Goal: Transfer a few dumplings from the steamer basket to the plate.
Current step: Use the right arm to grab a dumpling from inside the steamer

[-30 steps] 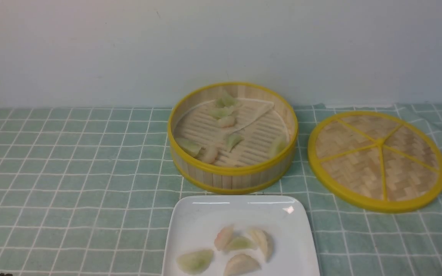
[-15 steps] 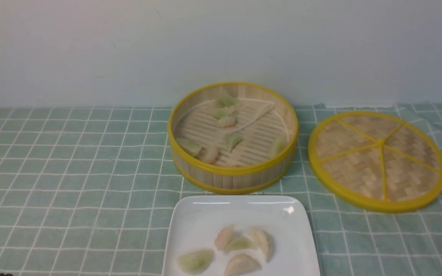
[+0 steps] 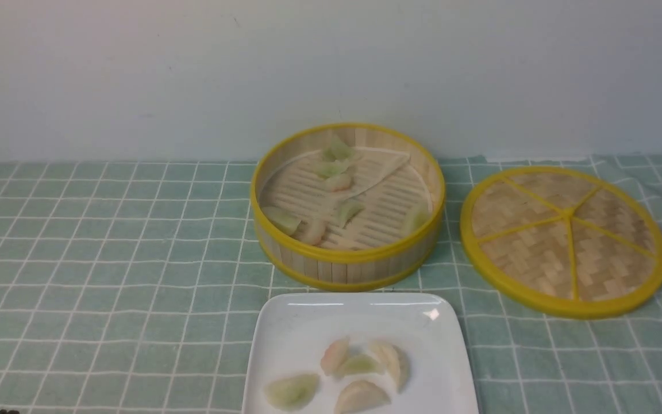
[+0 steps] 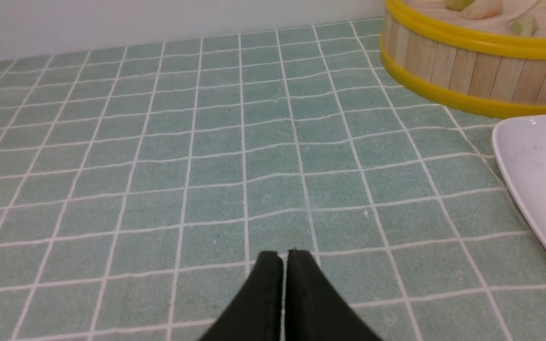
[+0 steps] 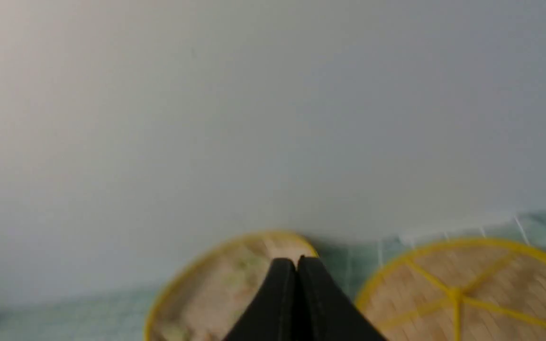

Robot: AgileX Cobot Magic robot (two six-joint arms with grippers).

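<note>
Dumplings [image 3: 339, 181] in far steamer basket [image 3: 345, 256] — soft, slick, light, I judge; pinch gently across the plump middle. My left gripper [image 4: 282, 255] and right gripper [image 5: 295, 260] — both closed, empty

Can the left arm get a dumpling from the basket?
Probably yes. The steamer basket holding the dumplings is uncovered, and only cloth lies between it and the left gripper. Its jaws are shut, so they must open first.
</note>
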